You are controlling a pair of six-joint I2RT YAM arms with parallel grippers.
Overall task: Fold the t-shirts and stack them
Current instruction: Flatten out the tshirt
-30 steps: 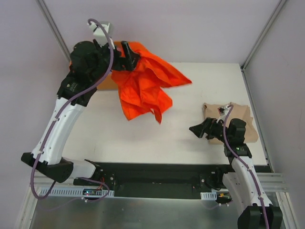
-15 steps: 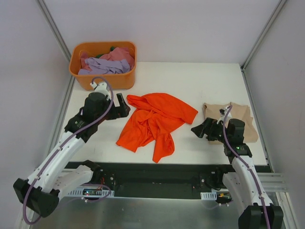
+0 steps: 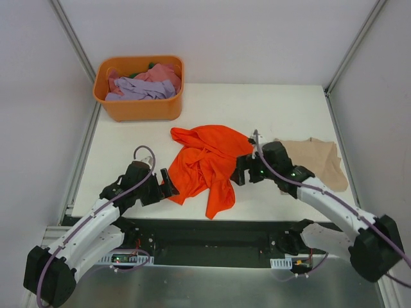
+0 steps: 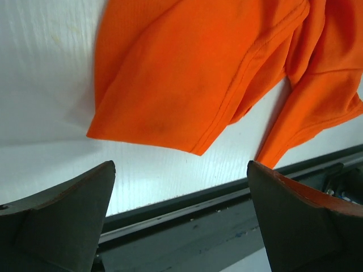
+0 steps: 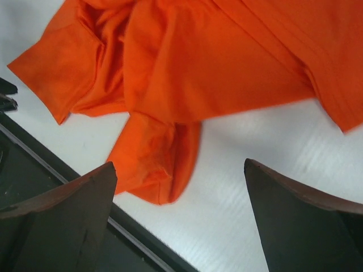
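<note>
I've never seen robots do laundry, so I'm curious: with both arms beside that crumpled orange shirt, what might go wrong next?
The orange shirt lies bunched in overlapping layers, so the open left fingers or right fingers might pinch several layers at once.
Its sleeve lies close to the table's near edge and could get dragged off.
The right arm reaches past the folded tan shirt and might rumple it.

Lab cell: aluminium frame (image 3: pixel 350 51), white table (image 3: pixel 282 102)
</note>
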